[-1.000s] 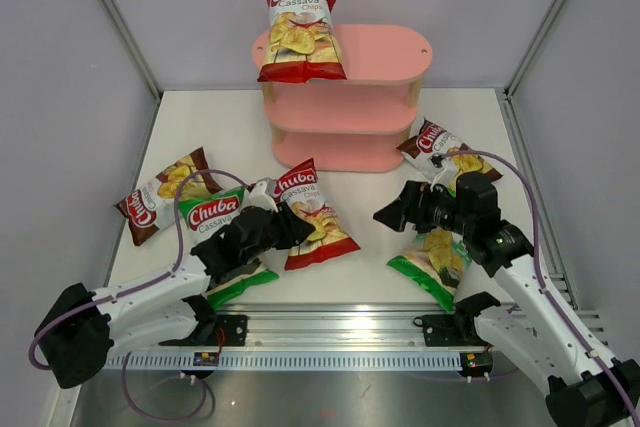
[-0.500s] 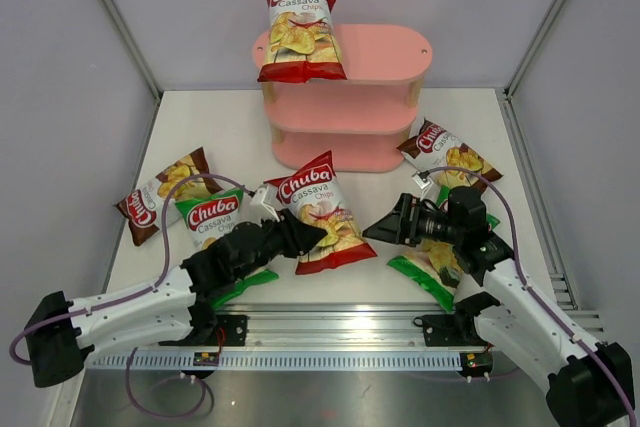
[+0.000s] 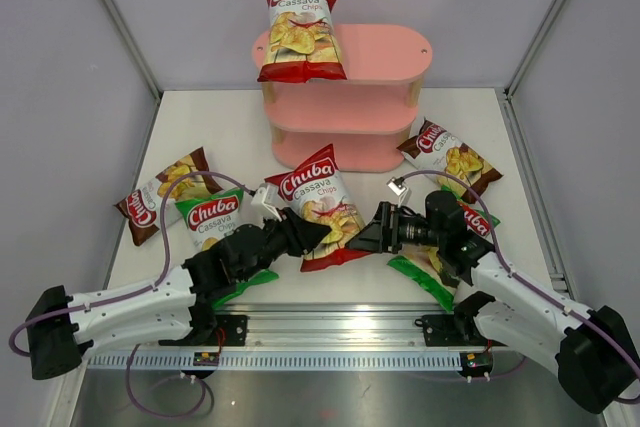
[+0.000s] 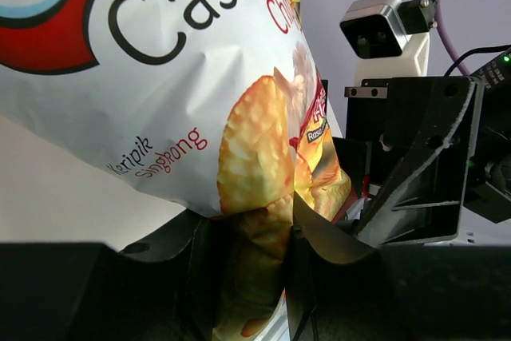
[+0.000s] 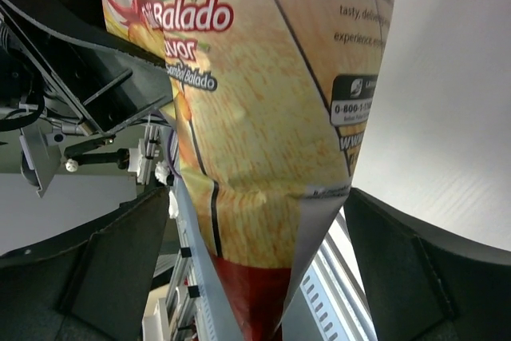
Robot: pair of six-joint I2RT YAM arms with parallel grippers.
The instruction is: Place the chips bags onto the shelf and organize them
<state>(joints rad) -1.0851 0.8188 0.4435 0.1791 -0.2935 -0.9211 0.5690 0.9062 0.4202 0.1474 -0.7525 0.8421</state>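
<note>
Swung leftward since the earlier frame, the right gripper (image 3: 368, 235) is now set with jaws spread either side of the bottom edge of the lifted red bag (image 3: 322, 209), whose left side edge is clenched by the left gripper (image 3: 308, 237), seemingly so that a hand-over can be made. Beyond both claws the pink shelf (image 3: 385, 57) is seen, another red bag (image 3: 300, 35) stood on its top tier. Pale walls (image 3: 80, 97) and a white table (image 3: 220, 127) are shown around them, a green bag (image 3: 212, 219) and brown bag (image 3: 160, 195) left lying to the outer side of the left claw, a second brown bag (image 3: 450, 159) and second green bag (image 3: 425, 269) to the outer side of the right one.
</note>
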